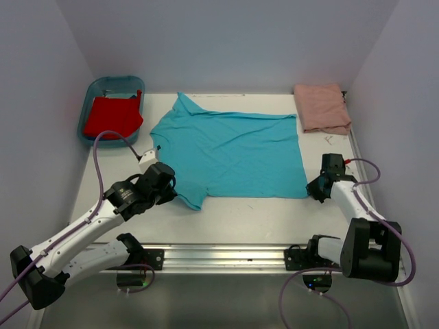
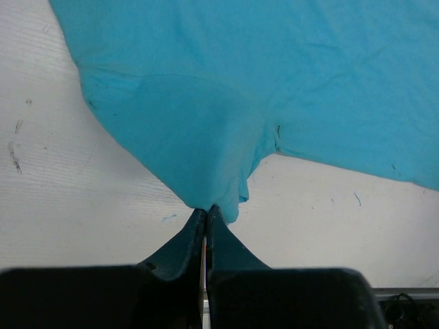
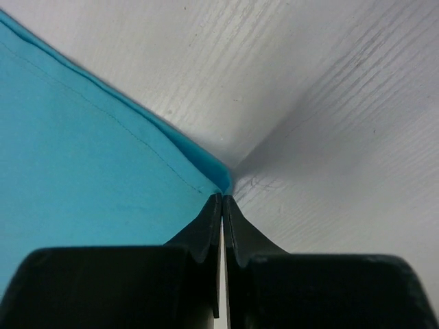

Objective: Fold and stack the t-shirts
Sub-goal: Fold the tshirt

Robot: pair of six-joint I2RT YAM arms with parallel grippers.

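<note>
Left wrist view: turquoise t-shirt cut off at top & right pic edges; sleeve tip runs into left claw, cloth between the pressed-together tips hidden. Right wrist view: shirt cut off at left edge; corner meets right claw, amt caught unclear. Top view: both claws' tips hidden under own wrists. Red t-shirt covers most of blue tub at surface's far-left corner.

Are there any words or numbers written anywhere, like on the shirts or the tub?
None can be read.
The turquoise t-shirt, the pink t-shirt and the red t-shirt look plain.
The blue tub shows no writing.
Small dark marks on the table beside the pink t-shirt are too small to read.
</note>
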